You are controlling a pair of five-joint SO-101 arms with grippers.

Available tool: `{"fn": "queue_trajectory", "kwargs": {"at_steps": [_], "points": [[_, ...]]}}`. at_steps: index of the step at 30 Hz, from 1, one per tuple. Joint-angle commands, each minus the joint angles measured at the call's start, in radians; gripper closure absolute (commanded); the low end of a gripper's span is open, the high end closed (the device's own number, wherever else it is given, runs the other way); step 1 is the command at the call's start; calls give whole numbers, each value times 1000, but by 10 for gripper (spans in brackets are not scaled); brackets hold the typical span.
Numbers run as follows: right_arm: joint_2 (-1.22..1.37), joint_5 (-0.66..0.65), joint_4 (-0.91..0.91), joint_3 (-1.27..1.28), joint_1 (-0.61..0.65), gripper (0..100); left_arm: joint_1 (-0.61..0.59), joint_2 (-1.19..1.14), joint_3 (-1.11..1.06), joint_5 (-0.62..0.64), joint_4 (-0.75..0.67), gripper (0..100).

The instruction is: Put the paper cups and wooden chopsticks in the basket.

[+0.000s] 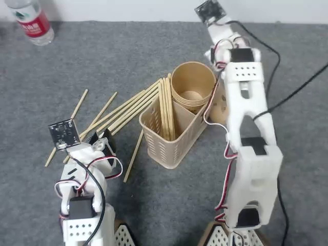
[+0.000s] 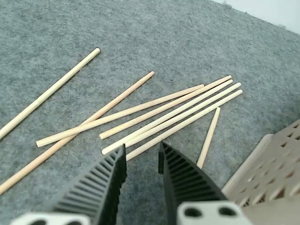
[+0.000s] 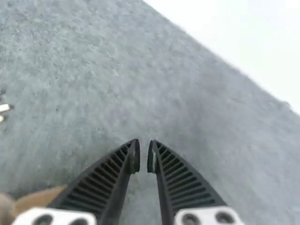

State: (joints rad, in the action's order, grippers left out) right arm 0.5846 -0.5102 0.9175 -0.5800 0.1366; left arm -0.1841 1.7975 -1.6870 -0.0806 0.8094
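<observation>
A beige slotted basket (image 1: 174,138) stands mid-table. Stacked paper cups (image 1: 193,84) sit in its far compartment and several wooden chopsticks (image 1: 166,107) stand in the near one. Another tan cup (image 1: 220,107) shows beside the basket, half hidden by the right arm. Several loose chopsticks (image 1: 125,110) lie on the carpet left of the basket. My left gripper (image 2: 142,151) hovers open just above their near ends (image 2: 159,133), holding nothing. Beyond the cups, my right gripper (image 3: 143,154) is shut and empty over bare carpet.
A plastic water bottle (image 1: 33,23) stands at the far left corner. The right arm (image 1: 246,118) stretches along the basket's right side. One chopstick (image 1: 134,151) lies close to the basket's left wall. A corner of the basket (image 2: 272,173) is near the left gripper.
</observation>
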Motion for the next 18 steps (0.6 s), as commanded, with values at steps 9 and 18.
{"fn": "queue_trajectory", "kwargs": {"at_steps": [9, 18], "points": [[87, 14, 54, -49, 33, 940, 6, 15, 4, -9, 6, 885], [110, -101, 202, -49, 31, 943, 6, 15, 4, -9, 6, 885]]}}
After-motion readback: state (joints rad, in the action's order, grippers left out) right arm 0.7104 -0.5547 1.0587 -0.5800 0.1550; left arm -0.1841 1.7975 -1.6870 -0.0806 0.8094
